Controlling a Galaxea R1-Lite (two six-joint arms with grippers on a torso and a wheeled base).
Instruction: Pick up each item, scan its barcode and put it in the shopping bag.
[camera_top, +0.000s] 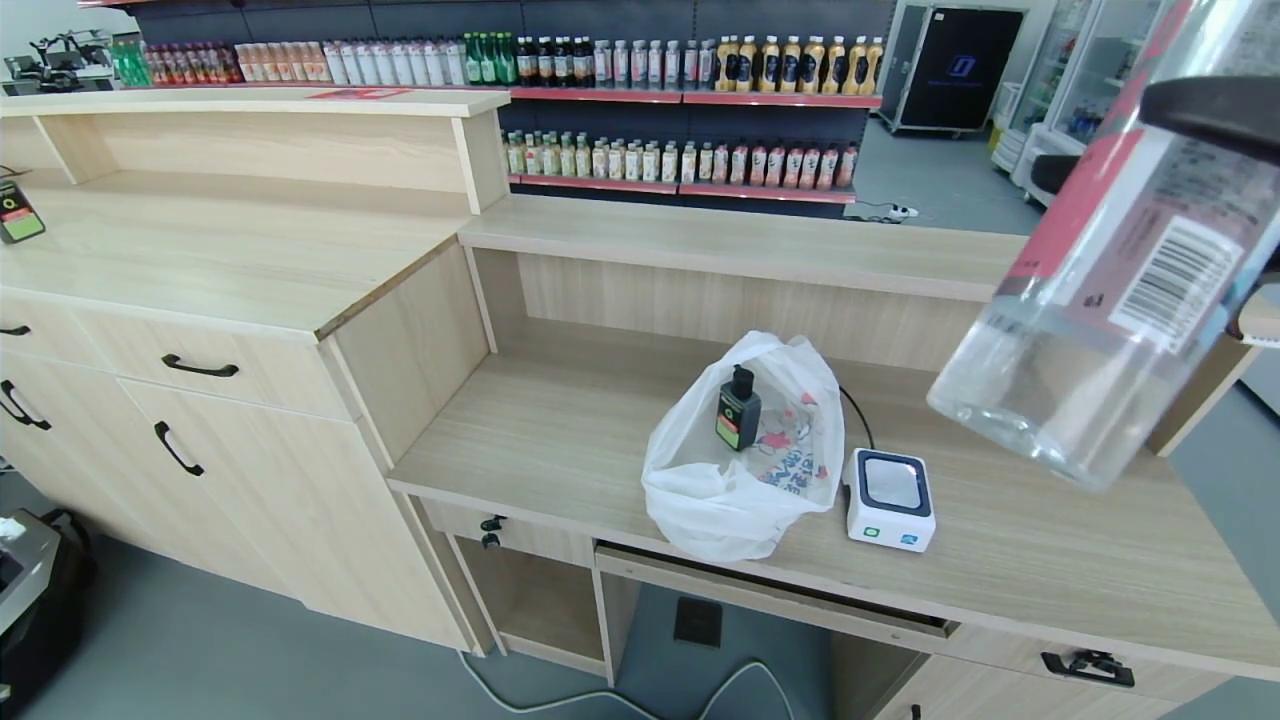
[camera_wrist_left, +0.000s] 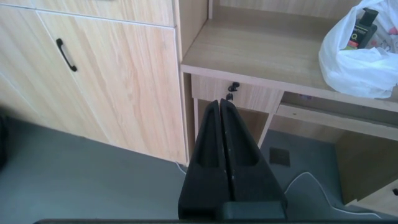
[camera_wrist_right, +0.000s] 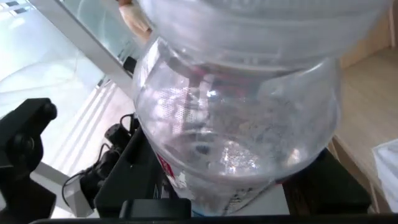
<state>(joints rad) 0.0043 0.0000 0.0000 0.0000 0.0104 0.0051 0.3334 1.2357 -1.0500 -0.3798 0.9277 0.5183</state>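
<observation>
Bottle (camera_top: 1110, 250) held up for scan
Clamped in right jaws, barcode bared, likely for scanner (camera_top: 890, 497) at bag's (camera_top: 700, 490) 3 o'clock; left jaws pressed together.

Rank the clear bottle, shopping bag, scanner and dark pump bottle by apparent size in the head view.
1. clear bottle (its nearness to the camera inflates it)
2. shopping bag
3. scanner
4. dark pump bottle

Light: bright, even, from overhead; shadows soft.
Shade: beneath the counter (camera_top: 720, 245) top ledge and in the knee space under its front edge; floor there dimmer.
Glare: pale reflection on scanner (camera_top: 890, 482) glass; white sparkles in clear bottle (camera_wrist_right: 249, 124) base; background beside it washed out.
Distortion: counter edges bow toward head view corners.
</observation>
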